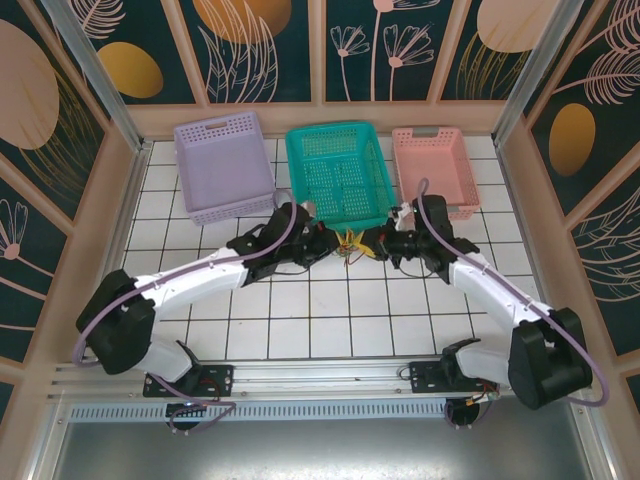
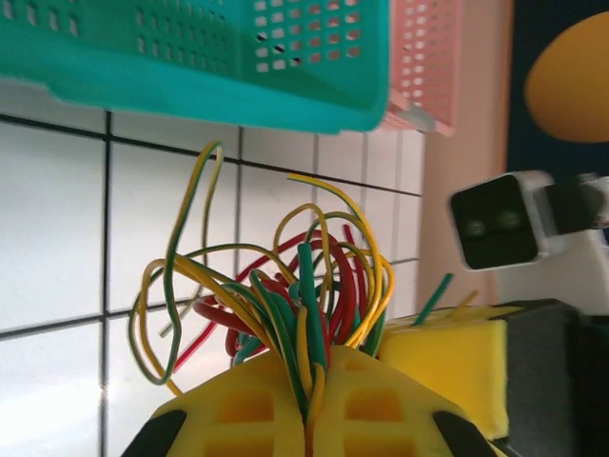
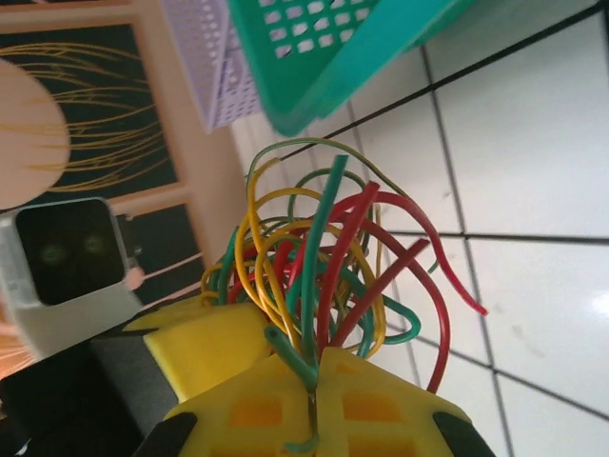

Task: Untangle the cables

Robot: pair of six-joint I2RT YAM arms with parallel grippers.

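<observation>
We pinch one tangle of cables (image 1: 352,247) from both sides, mid-table.
Our left gripper (image 2: 306,405) sits at the tangle's 9 o'clock and our right gripper (image 3: 314,405) at 3 o'clock, the left with fingers pressed together on several wires, the right on just one green cable. The two heads nearly meet. The teal basket (image 1: 338,182) crowds the loops at 12 o'clock, with the lilac basket (image 1: 222,168) at 10 and the pink basket (image 1: 436,170) at 2.

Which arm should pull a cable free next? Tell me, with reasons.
Probably right: the right tool seems to pinch one green cable, while the left tool clamps several cables, anchoring the bundle.
</observation>
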